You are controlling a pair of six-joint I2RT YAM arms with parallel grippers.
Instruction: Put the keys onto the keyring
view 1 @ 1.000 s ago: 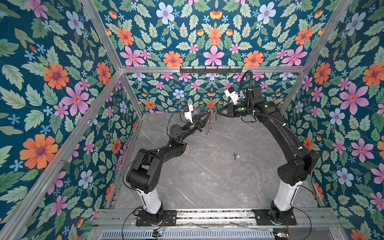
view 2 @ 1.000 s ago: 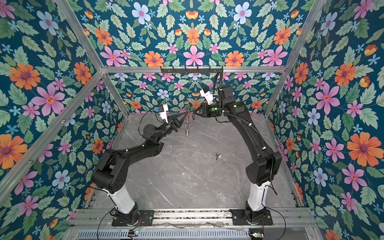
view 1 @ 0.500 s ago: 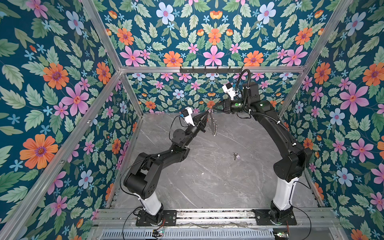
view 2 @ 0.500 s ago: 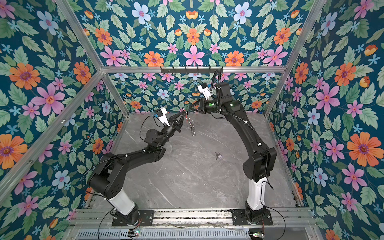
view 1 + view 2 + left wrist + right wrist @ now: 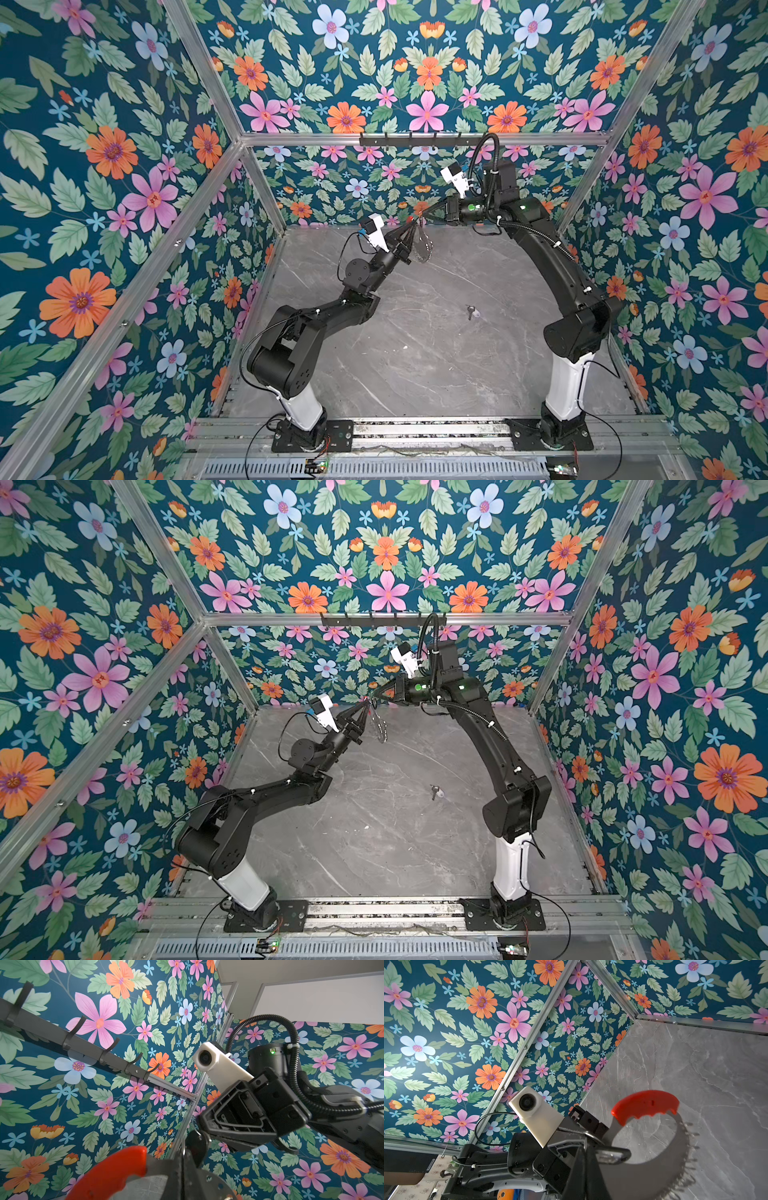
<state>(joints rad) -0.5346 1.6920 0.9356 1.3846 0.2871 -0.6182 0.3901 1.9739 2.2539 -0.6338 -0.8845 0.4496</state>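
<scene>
The keyring [image 5: 424,247] [image 5: 380,729] hangs in the air near the back wall, held by my left arm. It is a flat metal loop with a red section [image 5: 645,1105] [image 5: 108,1172] and several small rings along its outer edge. My left gripper [image 5: 411,226] [image 5: 185,1167] is shut on it beside the red part. My right gripper [image 5: 422,214] [image 5: 583,1157] is shut on a separate key, held up to the loop. One of the keys [image 5: 471,311] [image 5: 435,791], dark-headed with a pale tag, lies on the table, far below both grippers.
A black rail of hooks [image 5: 415,139] [image 5: 83,1043] runs along the back wall just above the grippers. The grey marble table [image 5: 415,353] is boxed in by flowered walls with aluminium posts [image 5: 266,187].
Both grippers are still shut, and the right one has carried its key slightly up and to the left toward the back wall. The left arm has turned its gripper a little. The key on the table has not moved.
</scene>
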